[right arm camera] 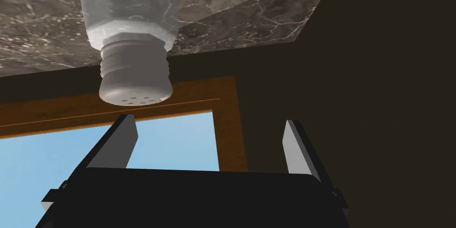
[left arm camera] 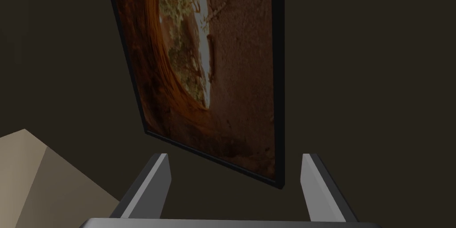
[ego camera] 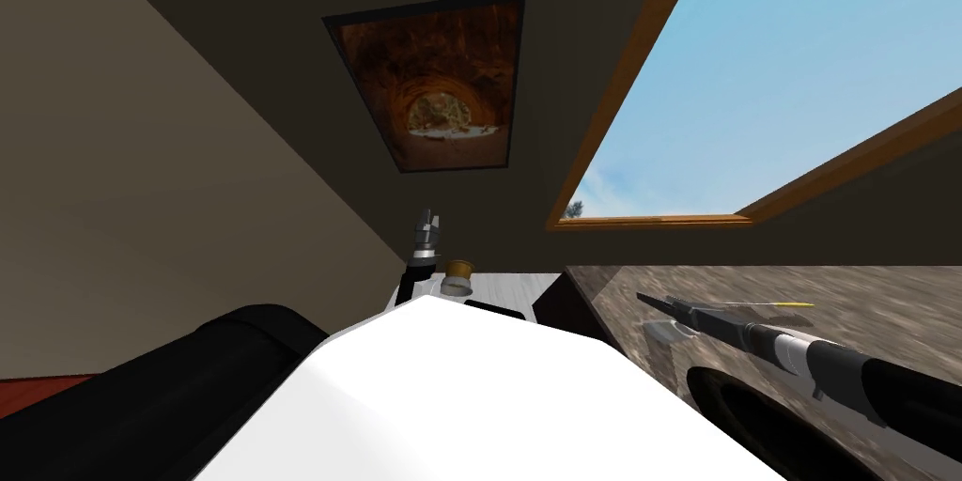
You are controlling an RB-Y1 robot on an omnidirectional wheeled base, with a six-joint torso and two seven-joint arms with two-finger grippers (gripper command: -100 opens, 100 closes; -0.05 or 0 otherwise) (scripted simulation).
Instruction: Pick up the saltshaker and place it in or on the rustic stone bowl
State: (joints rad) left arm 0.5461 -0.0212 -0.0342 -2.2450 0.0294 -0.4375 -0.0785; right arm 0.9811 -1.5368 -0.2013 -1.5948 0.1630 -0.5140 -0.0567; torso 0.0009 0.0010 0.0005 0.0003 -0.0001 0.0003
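Saltshaker (right arm camera: 133, 38) just beyond parted right claw (right arm camera: 209, 120)

Saltshaker (right arm camera: 129, 16): translucent grey body, pale grey cap with dark dashes. Countertop (right arm camera: 40, 16): dark grey-brown, white veining. Window frame (right arm camera: 227, 123) beside countertop: orange-brown; sky (right arm camera: 169, 140) blue

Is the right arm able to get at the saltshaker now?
Probably yes: the right pincer is open, the saltshaker stands on the marble counter just ahead, nothing between; it sits off toward one finger.
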